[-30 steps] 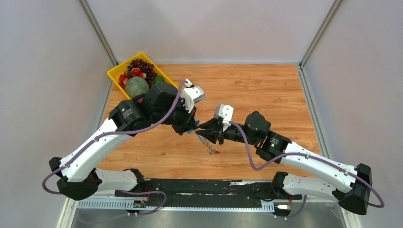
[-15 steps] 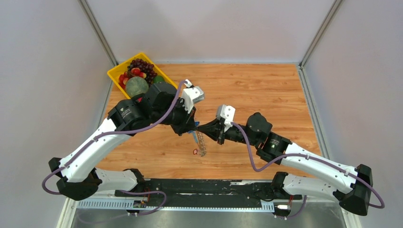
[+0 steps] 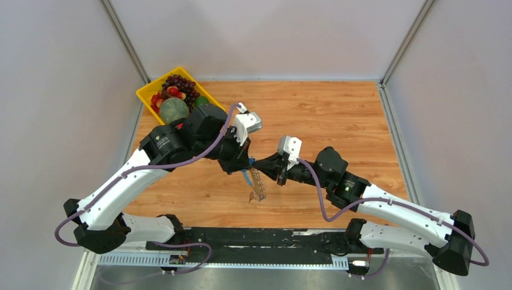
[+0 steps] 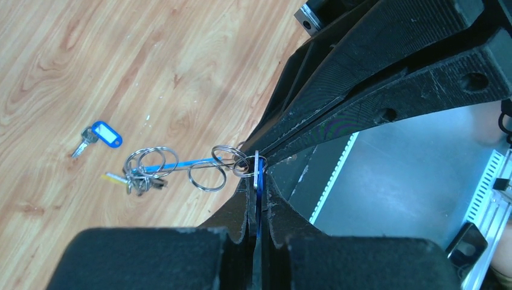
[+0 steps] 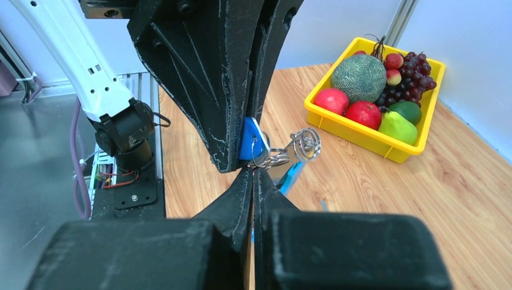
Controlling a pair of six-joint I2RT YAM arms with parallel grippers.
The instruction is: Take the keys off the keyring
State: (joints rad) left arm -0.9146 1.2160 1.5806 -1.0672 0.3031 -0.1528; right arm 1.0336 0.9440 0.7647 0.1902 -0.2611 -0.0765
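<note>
My left gripper (image 3: 246,164) (image 4: 258,184) is shut on a blue key (image 4: 259,178) (image 5: 249,142) tag, held above the table. My right gripper (image 3: 259,164) (image 5: 253,171) meets it tip to tip, shut on a metal ring of the keyring (image 5: 264,158). The keyring (image 3: 258,183) hangs below both grippers. In the left wrist view its silver rings (image 4: 206,175) and light-blue band (image 4: 181,162) lead to a bunch of small keys (image 4: 137,181). That bunch is at the loop's low end (image 3: 252,196). A loose blue-tagged key (image 4: 99,135) lies on the wood.
A yellow tray (image 3: 147,92) (image 5: 362,136) of fruit stands at the table's back left. The black base rail (image 3: 253,238) runs along the near edge, under the grippers. A small grey piece (image 5: 324,205) lies on the wood.
The hanging keyring swung from down-right back to the left and now hangs nearly straight down. Both grippers stayed together and shifted slightly right.
</note>
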